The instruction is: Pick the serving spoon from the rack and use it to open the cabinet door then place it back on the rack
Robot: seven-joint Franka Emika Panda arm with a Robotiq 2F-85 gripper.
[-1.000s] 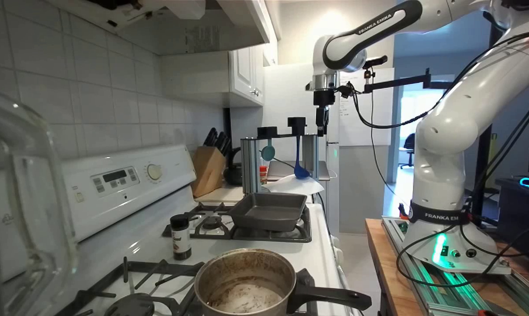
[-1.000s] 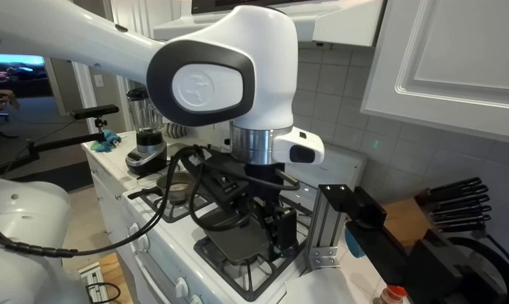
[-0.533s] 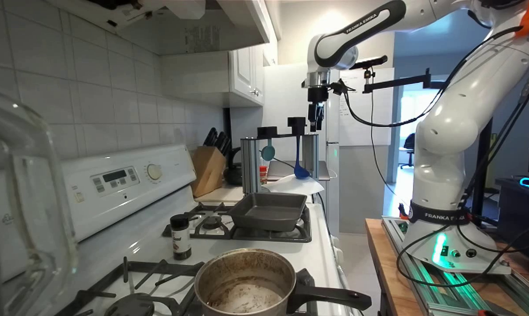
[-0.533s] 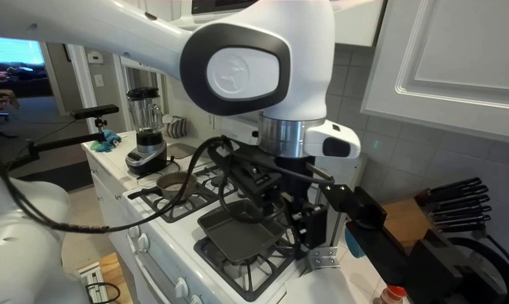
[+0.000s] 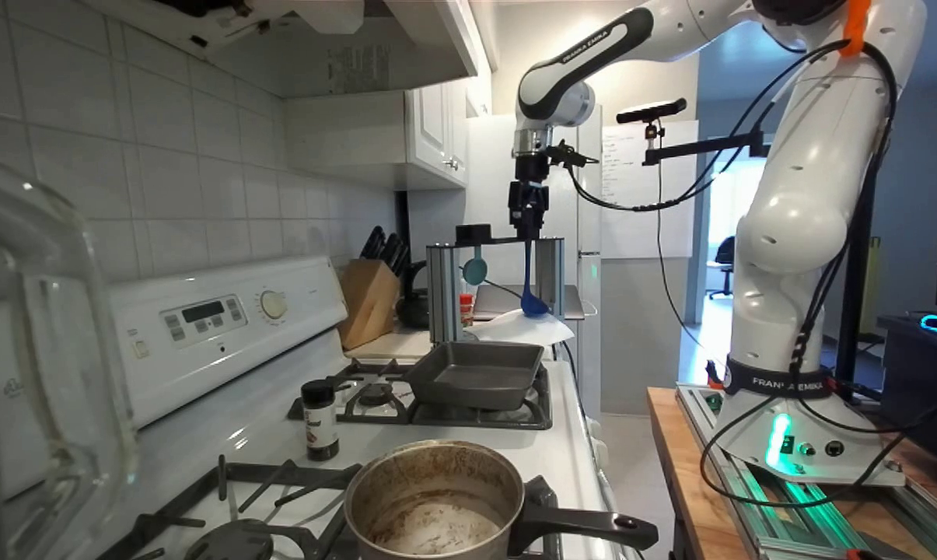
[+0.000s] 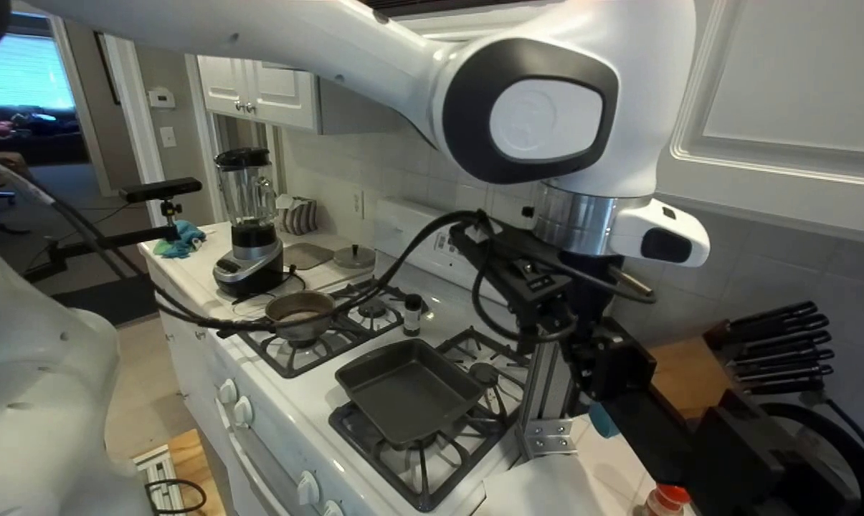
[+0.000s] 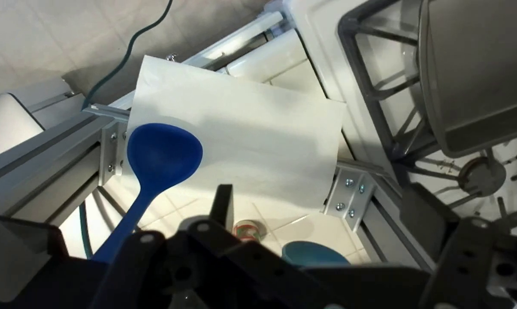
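From the black top bar (image 5: pixel 501 240) of the rack (image 5: pixel 442 295) hang a blue serving spoon (image 5: pixel 532 302) and a small teal spoon (image 5: pixel 474 271). My gripper (image 5: pixel 528 227) overlaps the blue spoon's black holder in an exterior view, hiding it. In the wrist view my gripper (image 7: pixel 325 212) stands wide open. There the blue spoon (image 7: pixel 164 150) lies left of both fingers, and the teal spoon (image 7: pixel 312 253) shows partly in the gap; neither is held. Whether the fingers touch the rack I cannot tell. The white cabinet door (image 5: pixel 431 128) is shut; it appears also as a door (image 6: pixel 797 79) near the arm.
White paper (image 7: pixel 237 141) lies on the counter under the rack. A grey baking pan (image 5: pixel 476 373), a pot (image 5: pixel 437 505) and a seasoning bottle (image 5: pixel 319 420) stand on the stove. The knife block (image 5: pixel 368 303) is behind the rack, and a red-capped jar (image 6: pixel 668 494) sits by it.
My gripper has come across, from beside the rack to its top bar at the blue spoon's holder. Both spoons and the rack look unmoved.
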